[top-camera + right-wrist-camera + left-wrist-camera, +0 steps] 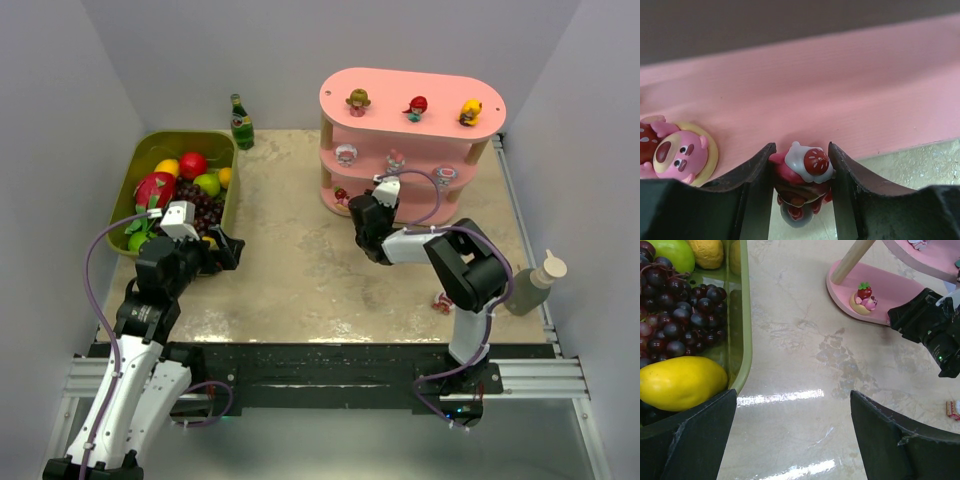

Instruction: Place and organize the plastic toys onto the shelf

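Observation:
The pink shelf stands at the back right. Three toys stand on its top board: brown-haired, red, yellow. Three more stand on the middle tier. A pink bear figurine sits on the bottom board. My right gripper is shut on a red-and-white strawberry figurine at that board's front edge. Another small toy lies on the table by the right arm's base. My left gripper is open and empty beside the bin.
An olive-green bin with toy fruits and grapes stands at the left, close to my left gripper's left finger. A green bottle stands at the back. A beige squeeze bottle stands at the right edge.

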`<move>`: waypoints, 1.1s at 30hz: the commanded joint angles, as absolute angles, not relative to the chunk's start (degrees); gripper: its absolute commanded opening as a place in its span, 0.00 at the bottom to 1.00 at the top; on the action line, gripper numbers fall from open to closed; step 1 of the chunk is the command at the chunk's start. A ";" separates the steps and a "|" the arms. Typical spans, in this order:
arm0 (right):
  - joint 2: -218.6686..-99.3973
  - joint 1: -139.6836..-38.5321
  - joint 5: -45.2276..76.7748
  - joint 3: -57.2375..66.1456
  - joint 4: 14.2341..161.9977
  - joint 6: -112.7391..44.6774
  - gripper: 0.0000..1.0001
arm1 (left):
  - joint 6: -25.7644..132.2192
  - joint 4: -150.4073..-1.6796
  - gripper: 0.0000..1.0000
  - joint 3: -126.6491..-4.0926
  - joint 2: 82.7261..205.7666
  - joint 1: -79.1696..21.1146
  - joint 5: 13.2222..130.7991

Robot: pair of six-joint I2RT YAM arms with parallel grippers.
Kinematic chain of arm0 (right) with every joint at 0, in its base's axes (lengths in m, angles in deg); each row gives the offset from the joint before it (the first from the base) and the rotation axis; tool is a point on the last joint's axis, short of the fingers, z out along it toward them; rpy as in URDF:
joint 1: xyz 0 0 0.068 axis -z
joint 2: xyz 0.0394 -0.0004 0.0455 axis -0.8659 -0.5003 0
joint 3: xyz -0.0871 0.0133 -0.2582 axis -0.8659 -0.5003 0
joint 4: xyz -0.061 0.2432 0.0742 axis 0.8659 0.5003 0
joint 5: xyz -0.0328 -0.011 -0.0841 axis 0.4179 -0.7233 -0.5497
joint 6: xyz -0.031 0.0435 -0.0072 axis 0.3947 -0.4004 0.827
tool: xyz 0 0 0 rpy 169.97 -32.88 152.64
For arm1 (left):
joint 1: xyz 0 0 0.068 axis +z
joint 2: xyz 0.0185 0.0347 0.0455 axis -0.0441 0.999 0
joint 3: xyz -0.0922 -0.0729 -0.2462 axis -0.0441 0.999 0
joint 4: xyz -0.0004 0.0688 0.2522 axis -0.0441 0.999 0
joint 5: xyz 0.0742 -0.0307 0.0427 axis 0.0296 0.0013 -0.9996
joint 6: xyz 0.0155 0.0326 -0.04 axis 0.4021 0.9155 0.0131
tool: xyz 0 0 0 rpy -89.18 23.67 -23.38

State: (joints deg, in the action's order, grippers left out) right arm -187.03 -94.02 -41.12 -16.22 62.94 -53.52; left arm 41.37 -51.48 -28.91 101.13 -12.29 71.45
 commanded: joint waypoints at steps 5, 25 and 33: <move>-189.48 -93.03 -45.04 -12.13 71.42 -59.73 0.29 | 40.81 -51.79 1.00 -28.36 100.75 -12.02 71.75; -190.37 -92.94 -47.68 -9.92 76.10 -62.29 0.57 | 40.81 -51.79 1.00 -28.36 100.39 -12.02 71.75; -188.26 -93.03 -45.31 -13.78 69.77 -59.56 0.57 | 40.81 -51.79 1.00 -28.36 100.39 -12.02 71.75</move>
